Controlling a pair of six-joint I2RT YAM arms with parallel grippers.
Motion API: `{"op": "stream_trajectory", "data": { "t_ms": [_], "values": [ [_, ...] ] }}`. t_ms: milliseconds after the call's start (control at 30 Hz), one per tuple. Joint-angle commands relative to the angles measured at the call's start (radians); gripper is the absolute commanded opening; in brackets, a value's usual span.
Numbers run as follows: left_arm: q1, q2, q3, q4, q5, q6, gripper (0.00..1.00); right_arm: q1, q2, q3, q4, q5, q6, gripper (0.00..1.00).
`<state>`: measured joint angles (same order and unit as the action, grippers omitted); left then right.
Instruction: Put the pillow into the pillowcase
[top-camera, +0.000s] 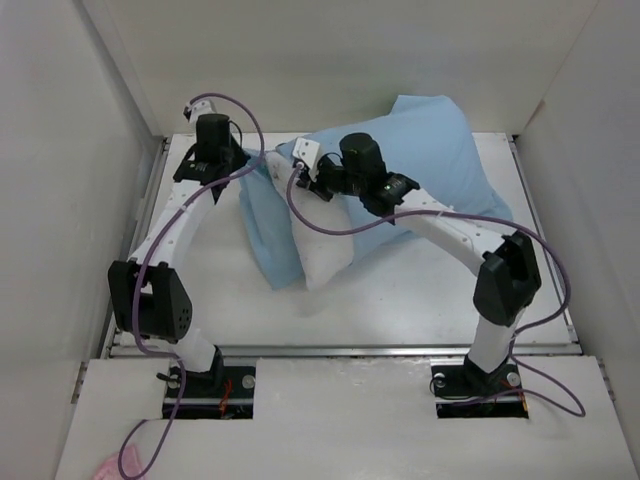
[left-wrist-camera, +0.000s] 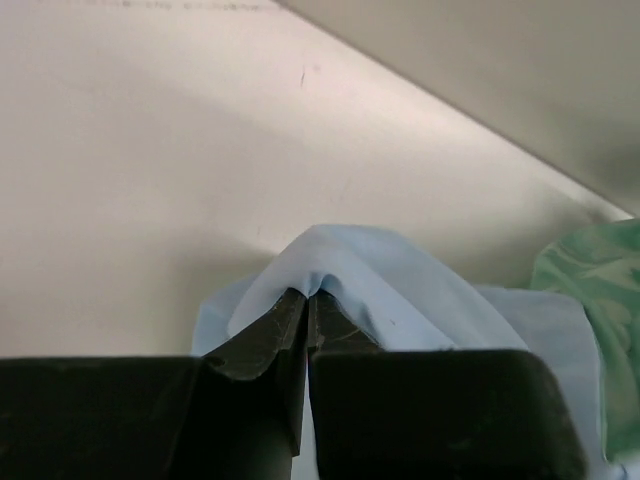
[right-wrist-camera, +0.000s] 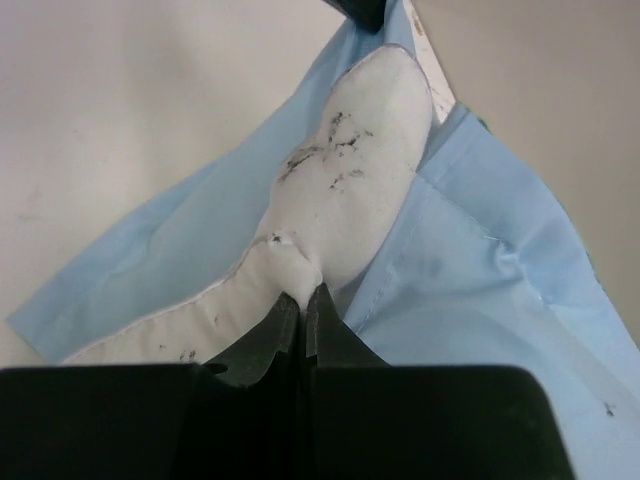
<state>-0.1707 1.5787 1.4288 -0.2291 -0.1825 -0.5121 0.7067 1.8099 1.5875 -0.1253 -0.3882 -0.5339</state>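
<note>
The light blue pillowcase lies crumpled across the middle and back of the table. The white pillow sticks out of its near-left side, partly covered by blue cloth. My left gripper is at the pillowcase's left edge. In the left wrist view that gripper is shut on a raised fold of the pillowcase, and the shiny green face shows at the right. My right gripper is over the pillow's far end. In the right wrist view it is shut on a pinch of the speckled pillow, with the pillowcase on both sides.
White walls close in the table on the left, back and right. A metal rail runs along the near edge in front of both arm bases. Purple cables loop off both arms. Something pink lies at the bottom left.
</note>
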Motion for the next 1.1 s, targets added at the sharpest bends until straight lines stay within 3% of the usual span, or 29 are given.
{"op": "stream_trajectory", "data": {
  "t_ms": [0, 167, 367, 500, 567, 633, 700, 733, 800, 933, 1067],
  "values": [
    [0.048, -0.072, 0.131, 0.169, -0.078, 0.037, 0.00, -0.021, 0.157, 0.034, -0.235, 0.006, -0.028, 0.00],
    [0.048, -0.178, 0.150, 0.168, -0.069, 0.050, 0.00, -0.032, 0.362, 0.182, -0.306, 0.174, 0.021, 0.00],
    [0.048, -0.308, 0.052, 0.229, 0.110, 0.060, 0.00, -0.032, 0.626, 0.553, -0.453, 0.207, 0.126, 0.00],
    [0.011, -0.350, -0.005, 0.238, 0.235, 0.060, 0.00, -0.032, 0.819, 0.866, -0.507, 0.423, 0.352, 0.00],
    [0.000, -0.350, -0.053, 0.247, 0.264, 0.046, 0.00, -0.032, 0.854, 0.974, -0.520, 0.433, 0.390, 0.00],
    [0.000, -0.350, -0.080, 0.228, 0.236, 0.034, 0.00, -0.032, 0.812, 0.935, -0.475, 0.347, 0.422, 0.00],
    [0.000, -0.323, -0.111, 0.163, 0.160, -0.002, 0.00, -0.032, 0.682, 0.739, -0.346, 0.307, 0.434, 0.00],
    [0.000, -0.298, -0.125, 0.148, 0.143, -0.037, 0.06, -0.032, 0.636, 0.671, -0.303, 0.280, 0.434, 0.00],
    [0.000, -0.266, -0.168, 0.148, 0.143, -0.055, 0.34, -0.032, 0.524, 0.516, -0.204, 0.226, 0.434, 0.00],
    [0.010, -0.148, -0.211, 0.148, 0.170, -0.127, 0.37, -0.050, 0.451, 0.468, -0.172, 0.180, 0.497, 0.00],
    [0.022, -0.016, -0.225, 0.195, 0.265, -0.138, 0.50, -0.087, 0.440, 0.505, -0.172, 0.062, 0.551, 0.00]
  ]
}}
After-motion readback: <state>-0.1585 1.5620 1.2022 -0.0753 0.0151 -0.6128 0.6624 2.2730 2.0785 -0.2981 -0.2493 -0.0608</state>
